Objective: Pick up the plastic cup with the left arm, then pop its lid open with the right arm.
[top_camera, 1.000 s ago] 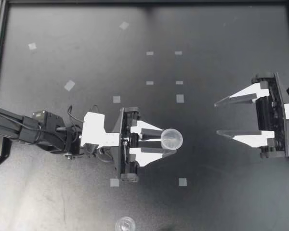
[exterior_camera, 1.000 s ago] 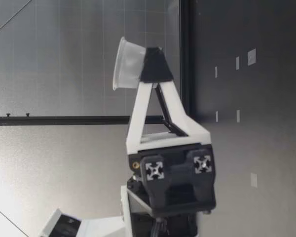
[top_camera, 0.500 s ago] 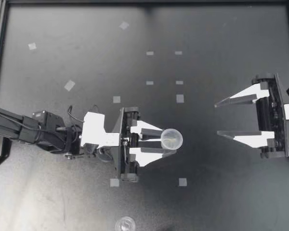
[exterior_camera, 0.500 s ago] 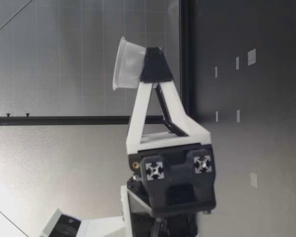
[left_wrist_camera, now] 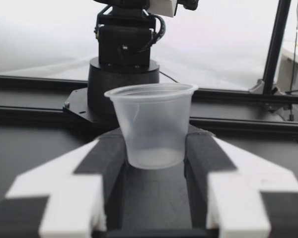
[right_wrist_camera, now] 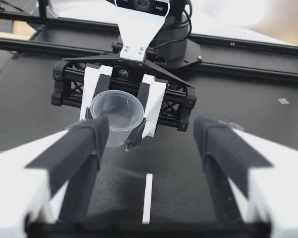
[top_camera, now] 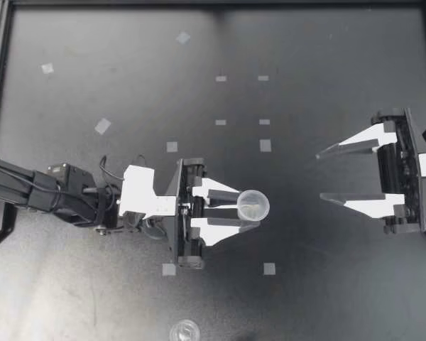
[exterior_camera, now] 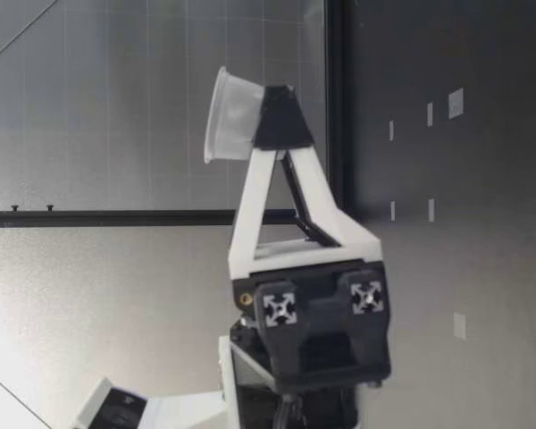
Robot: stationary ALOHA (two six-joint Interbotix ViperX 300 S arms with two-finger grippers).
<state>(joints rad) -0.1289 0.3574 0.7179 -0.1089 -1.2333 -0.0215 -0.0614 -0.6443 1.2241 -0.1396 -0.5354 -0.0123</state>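
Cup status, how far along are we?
Done: left gripper shut on the clear cup, upright and lifted off the table. In hand: holding it toward the open right gripper, a gap between them. Remaining: right gripper hasn't touched it; second cup sits untouched.

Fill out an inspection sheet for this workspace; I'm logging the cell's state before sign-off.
Surface: black table, dotted with small grey tape squares.
Job's things: clear plastic cup, upright, lifted off the table, looks empty.
Clutter: second clear cup at the table's edge, apart from both arms.
End effectors: left end effector shut on the clear plastic cup; right end effector open, facing it, not touching it.
Cables: black cable looped at the left arm's wrist.
Surroundings: black frame rail around the table; white backdrop behind it, white desk with cables off to one side.
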